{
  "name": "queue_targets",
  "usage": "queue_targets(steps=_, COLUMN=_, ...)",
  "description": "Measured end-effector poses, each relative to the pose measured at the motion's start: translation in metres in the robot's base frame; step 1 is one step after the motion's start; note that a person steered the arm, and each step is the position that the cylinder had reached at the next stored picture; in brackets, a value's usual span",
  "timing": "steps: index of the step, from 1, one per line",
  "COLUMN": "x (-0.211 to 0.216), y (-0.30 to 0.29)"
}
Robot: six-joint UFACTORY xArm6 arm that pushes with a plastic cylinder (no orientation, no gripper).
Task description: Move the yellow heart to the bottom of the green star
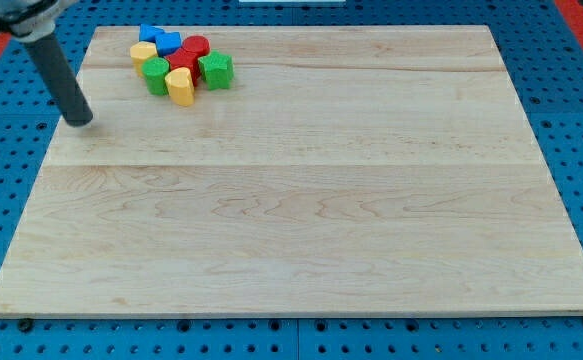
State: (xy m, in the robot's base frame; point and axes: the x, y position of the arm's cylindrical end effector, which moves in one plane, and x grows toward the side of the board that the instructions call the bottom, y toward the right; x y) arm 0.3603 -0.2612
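Bare wooden board [301, 220] fills the near part of the view — every block sits bunched at its top left. My tip [79, 122] rests on the board, holding nothing, touching no block, to the left of the cluster and slightly below it. The yellow heart [181, 87] lies to the tip's right, at the cluster's bottom edge, just left of and below the green star [216, 69]. Counted (shapes partly hidden): two yellow, two green, two red, two blue.

Wooden board [301, 220] on blue pegboard [581, 110] — coloured blocks clustered at its top-left corner: yellow heart [181, 87] just beside green star [216, 70].
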Motion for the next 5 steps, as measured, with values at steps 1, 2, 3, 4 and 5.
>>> queue_targets(steps=1, x=-0.016, y=0.022)
queue_targets(steps=2, x=-0.018, y=0.041)
queue_targets(steps=3, x=-0.024, y=0.056)
queue_targets(steps=4, x=-0.034, y=0.074)
queue_targets(steps=5, x=-0.040, y=0.097)
